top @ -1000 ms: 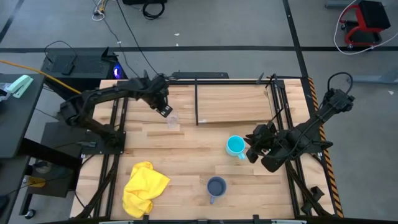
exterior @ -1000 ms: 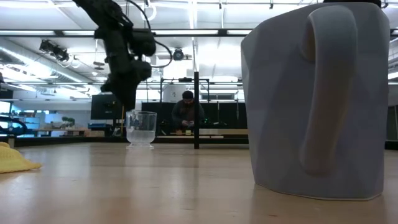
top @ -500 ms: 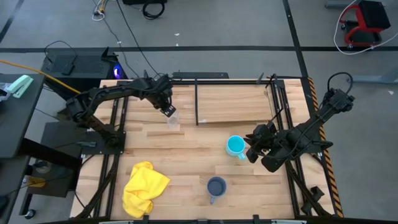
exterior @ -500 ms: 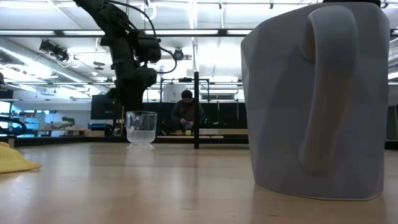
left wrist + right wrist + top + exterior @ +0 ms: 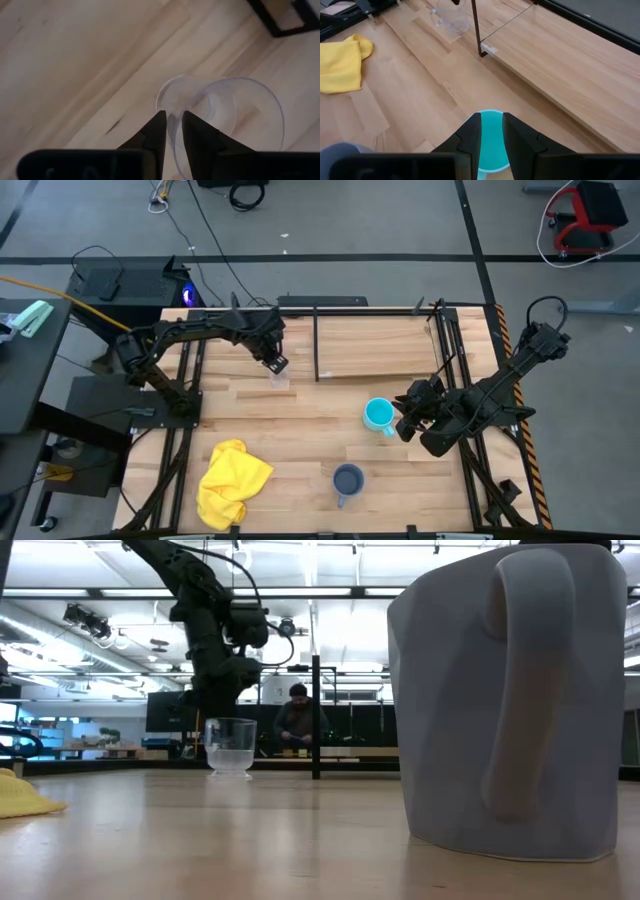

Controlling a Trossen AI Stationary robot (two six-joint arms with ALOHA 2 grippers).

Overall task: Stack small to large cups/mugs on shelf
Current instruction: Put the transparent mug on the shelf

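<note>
While the left gripper (image 5: 170,131) jaws close around the rim wall of the small clear glass cup (image 5: 220,120), it stands on the surface beside the light-wood shelf (image 5: 375,348). Likely light, slick, fragile. Right gripper (image 5: 491,131) jaws hover part open beside the cyan mug (image 5: 491,142).

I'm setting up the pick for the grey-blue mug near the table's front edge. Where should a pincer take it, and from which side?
The grey-blue mug stands upright, mouth open upward, handle toward the table's front edge. Probably best to come straight down and pinch the rim wall on the side away from the handle, one finger inside, one outside. The right pincer is nearer, beside the cyan mug.
</note>
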